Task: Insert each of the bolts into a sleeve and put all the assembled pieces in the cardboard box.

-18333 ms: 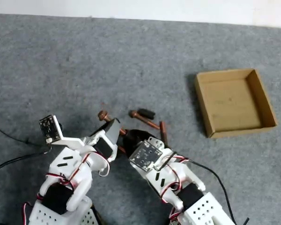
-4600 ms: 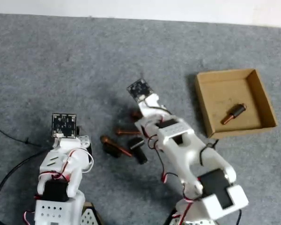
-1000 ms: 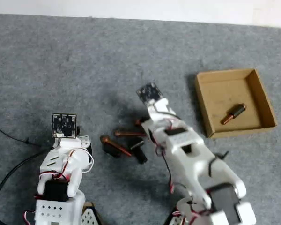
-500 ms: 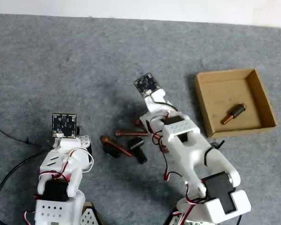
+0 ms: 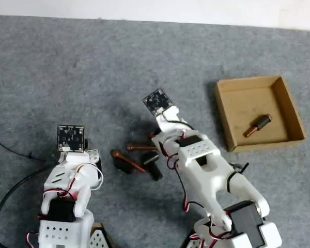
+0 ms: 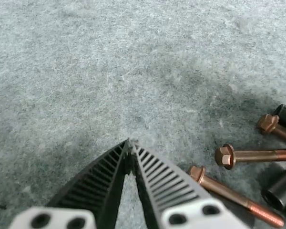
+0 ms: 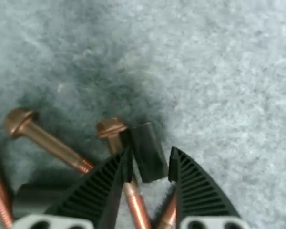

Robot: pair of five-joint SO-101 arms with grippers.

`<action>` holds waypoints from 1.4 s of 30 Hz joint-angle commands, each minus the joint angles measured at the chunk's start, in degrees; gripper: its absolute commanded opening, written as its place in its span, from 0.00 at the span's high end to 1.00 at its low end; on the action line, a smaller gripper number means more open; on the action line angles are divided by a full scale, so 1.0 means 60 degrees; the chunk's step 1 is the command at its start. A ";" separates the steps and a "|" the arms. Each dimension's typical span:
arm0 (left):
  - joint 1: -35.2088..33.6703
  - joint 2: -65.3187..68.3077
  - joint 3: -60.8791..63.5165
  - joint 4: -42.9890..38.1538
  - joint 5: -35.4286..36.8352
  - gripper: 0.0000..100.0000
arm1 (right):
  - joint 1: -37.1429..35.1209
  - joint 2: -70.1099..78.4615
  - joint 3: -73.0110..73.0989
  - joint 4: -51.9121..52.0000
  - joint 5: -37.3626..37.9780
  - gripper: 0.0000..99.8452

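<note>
The grey mat (image 5: 67, 67) is used as the work surface. The right arm (image 5: 206, 165) is stretched over the loose pile in the middle. The left arm (image 5: 72, 181) is held back beside the pile, probably so the two don't clash. The cardboard box (image 5: 223, 116) is set well apart on the right arm's side. One assembled piece (image 5: 258, 125) is lying in it, so the task is judged partly done. The right gripper (image 7: 151, 157) is set narrowly apart, with the jaws on either side of a black sleeve (image 7: 148, 150) lying on the mat; firm contact can't be confirmed. A bolt (image 7: 112, 129) is lying against that sleeve with its shaft passing under one jaw, so it could get pinched along. The left gripper (image 6: 130, 149) is closed on nothing and pointed at bare mat, with loose bolts (image 6: 248, 155) near it, so it is likely reserved for the bolt pickup.
</note>
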 commanded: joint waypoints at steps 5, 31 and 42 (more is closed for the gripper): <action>-0.0095 -0.0139 -0.0095 -0.0190 0.0029 0.99 | -0.0051 0.1297 -0.0374 0.0051 0.0015 0.89; -0.0095 -0.0139 -0.0095 -0.0176 0.0029 0.99 | 0.0183 0.2000 -0.1136 0.1223 0.0000 0.89; -0.0095 -0.0139 -0.0095 -0.0176 0.0029 0.99 | 0.0183 0.3055 -0.2381 0.1502 -0.0044 0.89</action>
